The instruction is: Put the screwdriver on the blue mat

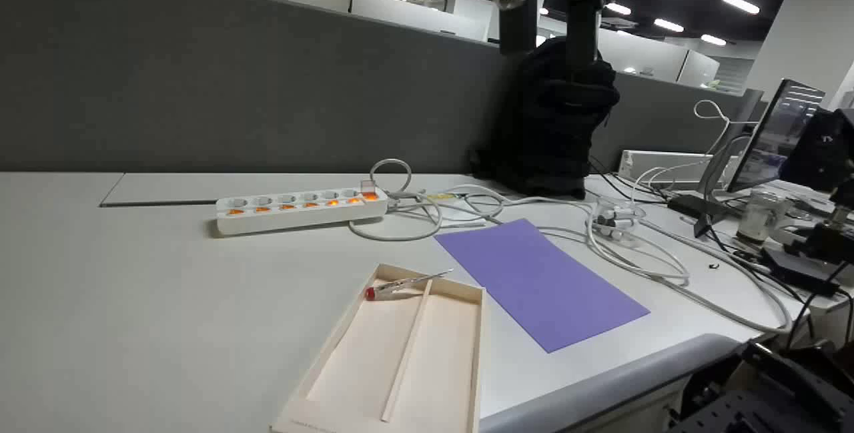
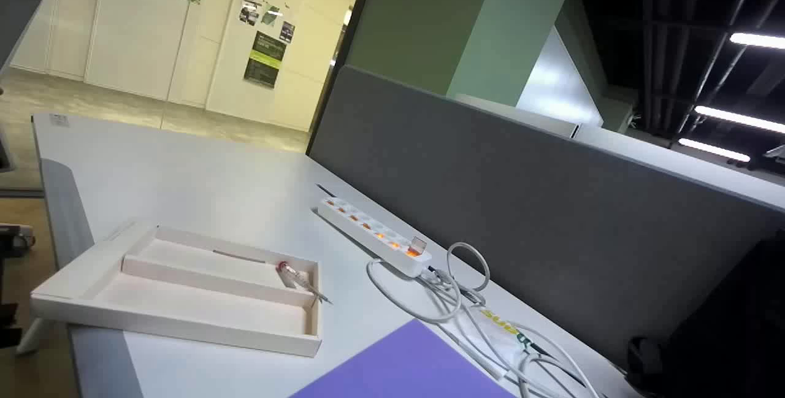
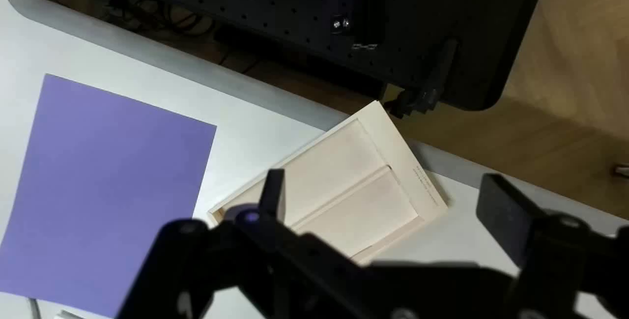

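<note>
Tabletop (image 1: 167, 326) is carrying the setup. Blue mat (image 1: 544, 289) is lying flat, right of the beige tray (image 1: 446, 353) in both exterior views, just beside it, not touching. Hand (image 3: 385, 201) is hanging above, its 2 fingers standing well apart, grasping nothing. Screwdriver (image 1: 403, 283) is resting at the tray's far end in an exterior view: red handle end over the left compartment, shaft passing over the divider, tip poking past the far wall.

Handling (judged): I am expecting it light and stiff, the smooth body likely to be slipping or rolling. I am favouring a hold across mid-body, keeping off the thin tip.

Obscured: mat and tray are each running out of frame in an exterior view; the hand is apparently covering the screwdriver in the wrist view. Contact between red end and left wall is escaping me.
</note>
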`<state>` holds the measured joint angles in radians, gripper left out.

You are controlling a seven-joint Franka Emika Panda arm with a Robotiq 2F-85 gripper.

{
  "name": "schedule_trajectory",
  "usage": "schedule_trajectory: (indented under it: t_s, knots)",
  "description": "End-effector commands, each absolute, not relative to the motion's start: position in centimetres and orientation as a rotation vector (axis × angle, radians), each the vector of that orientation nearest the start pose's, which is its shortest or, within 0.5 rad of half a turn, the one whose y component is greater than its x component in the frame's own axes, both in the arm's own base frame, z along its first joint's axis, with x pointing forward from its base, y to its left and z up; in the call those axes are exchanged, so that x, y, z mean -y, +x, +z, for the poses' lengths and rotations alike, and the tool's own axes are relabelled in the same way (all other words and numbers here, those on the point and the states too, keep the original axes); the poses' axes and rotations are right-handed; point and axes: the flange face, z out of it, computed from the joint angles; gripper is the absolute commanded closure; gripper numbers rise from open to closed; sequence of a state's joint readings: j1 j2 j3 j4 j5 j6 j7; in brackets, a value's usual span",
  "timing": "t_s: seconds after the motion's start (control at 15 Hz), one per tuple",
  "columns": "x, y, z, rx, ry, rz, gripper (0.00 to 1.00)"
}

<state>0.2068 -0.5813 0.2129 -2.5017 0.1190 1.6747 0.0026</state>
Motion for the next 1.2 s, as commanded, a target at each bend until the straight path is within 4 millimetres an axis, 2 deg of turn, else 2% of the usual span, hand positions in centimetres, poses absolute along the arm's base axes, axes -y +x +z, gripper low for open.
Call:
schedule_trajectory:
  t_s: [0.0,0.87,1.13]
  knots:
    - [-15.4,31.0,45.9,0.536,-3.120,0.396,0.00]
    - [-15.4,31.1,45.9,0.536,-3.120,0.394,0.00]
    - [-16.4,32.7,43.6,0.572,-3.114,0.409,0.00]
